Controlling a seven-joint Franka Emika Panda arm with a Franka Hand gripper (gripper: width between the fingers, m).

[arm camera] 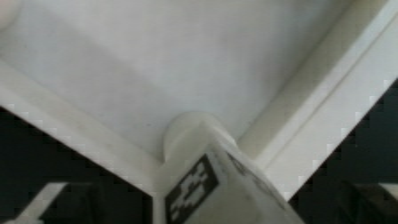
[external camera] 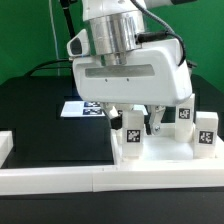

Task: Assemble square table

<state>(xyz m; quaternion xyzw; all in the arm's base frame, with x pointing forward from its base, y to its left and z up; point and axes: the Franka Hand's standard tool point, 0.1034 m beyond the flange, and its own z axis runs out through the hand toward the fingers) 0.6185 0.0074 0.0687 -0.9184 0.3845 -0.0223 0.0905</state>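
Square table panel (external camera: 160,152) carries a standing leg (arm camera: 210,170) between my spread claw (external camera: 140,125), so I judge gripping it comes next.

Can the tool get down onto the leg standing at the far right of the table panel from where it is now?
Probably yes. The tool hangs open over the table panel, above another leg. The far-right leg stands upright with open space above it; the neighbouring leg stands close, so finger clearance looks tight.

Three legs (external camera: 132,125) stand upright on the square panel (external camera: 160,158), the marker board (external camera: 82,108) apparently behind.
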